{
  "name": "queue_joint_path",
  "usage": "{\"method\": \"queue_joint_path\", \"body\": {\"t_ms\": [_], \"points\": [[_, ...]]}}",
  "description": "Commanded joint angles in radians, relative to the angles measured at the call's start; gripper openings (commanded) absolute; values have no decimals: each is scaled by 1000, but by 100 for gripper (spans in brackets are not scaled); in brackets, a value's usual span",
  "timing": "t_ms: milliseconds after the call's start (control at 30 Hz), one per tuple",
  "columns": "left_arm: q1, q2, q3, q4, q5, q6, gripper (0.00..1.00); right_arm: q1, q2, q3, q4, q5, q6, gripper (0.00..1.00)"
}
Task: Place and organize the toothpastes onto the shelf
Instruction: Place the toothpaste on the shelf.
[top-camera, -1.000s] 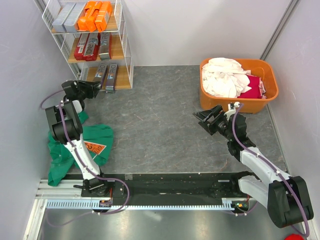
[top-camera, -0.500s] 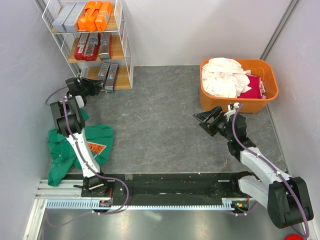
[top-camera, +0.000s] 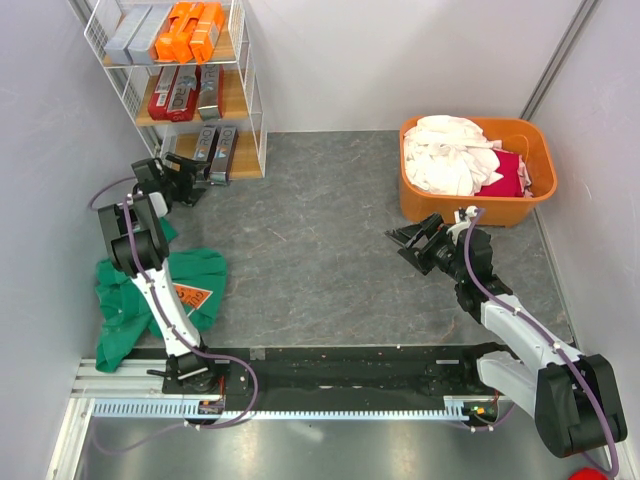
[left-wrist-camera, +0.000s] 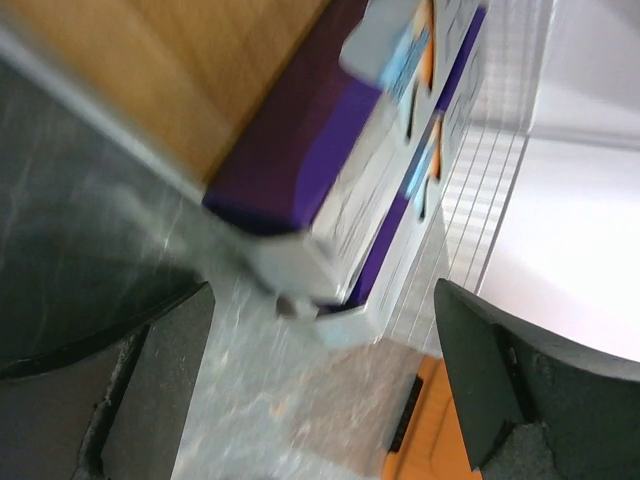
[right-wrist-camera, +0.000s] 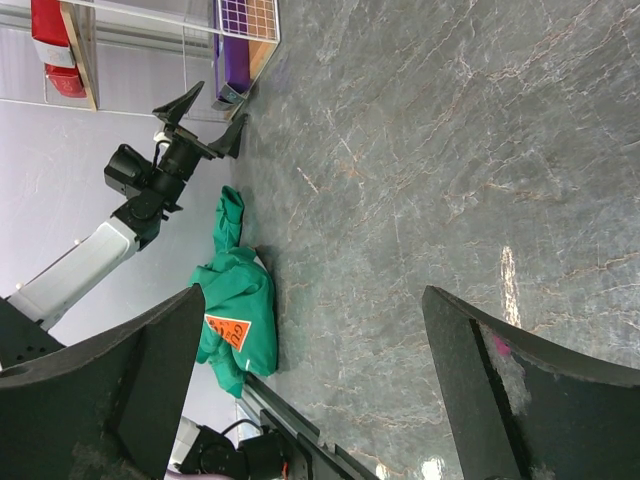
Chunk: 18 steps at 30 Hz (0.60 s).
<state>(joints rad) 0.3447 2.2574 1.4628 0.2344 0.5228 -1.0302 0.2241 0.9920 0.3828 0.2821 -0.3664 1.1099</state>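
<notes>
The shelf (top-camera: 246, 163) stands at the far left, a white wire rack with wooden boards. Its top board carries silver-grey toothpastes (top-camera: 135, 30) and orange ones (top-camera: 190, 28). Red ones (top-camera: 172, 92) lie on the middle board, and white and purple ones (top-camera: 215, 150) lie on the bottom board. My left gripper (top-camera: 197, 175) is open just in front of the near ends of the white and purple cartons (left-wrist-camera: 380, 150); nothing sits between its fingers (left-wrist-camera: 150, 390). The right gripper (top-camera: 405, 243) hangs open and empty over the grey floor, far from the shelf.
An orange tub (top-camera: 470, 215) of white and red laundry stands at the back right, just behind the right gripper. A green cloth (top-camera: 160, 290) lies crumpled beside the left arm. Grey walls close in both sides.
My left gripper moved up to the shelf's bottom board, then its jaws went from partly open to wide open. The right arm has not moved.
</notes>
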Motion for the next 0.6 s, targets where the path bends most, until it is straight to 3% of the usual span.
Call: {"method": "queue_joint_path", "body": {"t_ms": [0,233,567], "points": [[-15,-77,-111,-64,-20,108,100,-6,-16,28,20,-22,-16,98],[-24,-234,-326,112,17,102,100,-3,-32,22,22,-34,-16,98],[-104,-559,-507,73,34,234,100,-5,-62,31,19,-49,-39,98]]}}
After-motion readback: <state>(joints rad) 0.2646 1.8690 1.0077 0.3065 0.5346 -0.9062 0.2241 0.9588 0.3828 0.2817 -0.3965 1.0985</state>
